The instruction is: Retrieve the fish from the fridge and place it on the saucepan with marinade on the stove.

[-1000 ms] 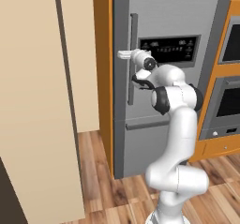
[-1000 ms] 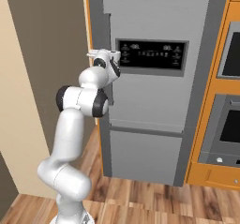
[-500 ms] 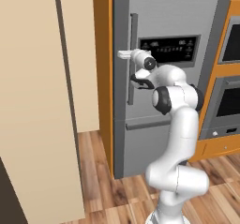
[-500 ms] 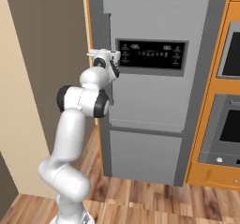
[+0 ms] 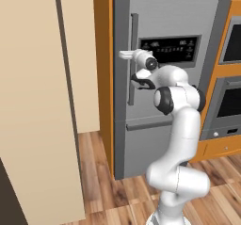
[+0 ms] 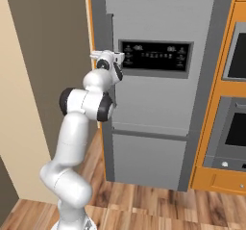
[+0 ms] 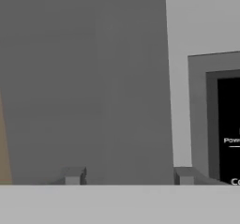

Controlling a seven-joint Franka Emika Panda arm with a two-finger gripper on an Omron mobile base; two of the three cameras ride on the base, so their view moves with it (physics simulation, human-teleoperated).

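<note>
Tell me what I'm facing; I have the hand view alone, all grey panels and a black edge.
Observer: That grey is the fridge; its door is shut in both base views.
Operator: And the black edge?
Observer: The fridge's display panel, right of the pincer.
Operator: Am I at the handle?
Observer: The pincer sits at the vertical bar handle, about midway up it. Whether the fingertips are clamping it, I cannot tell.
</note>
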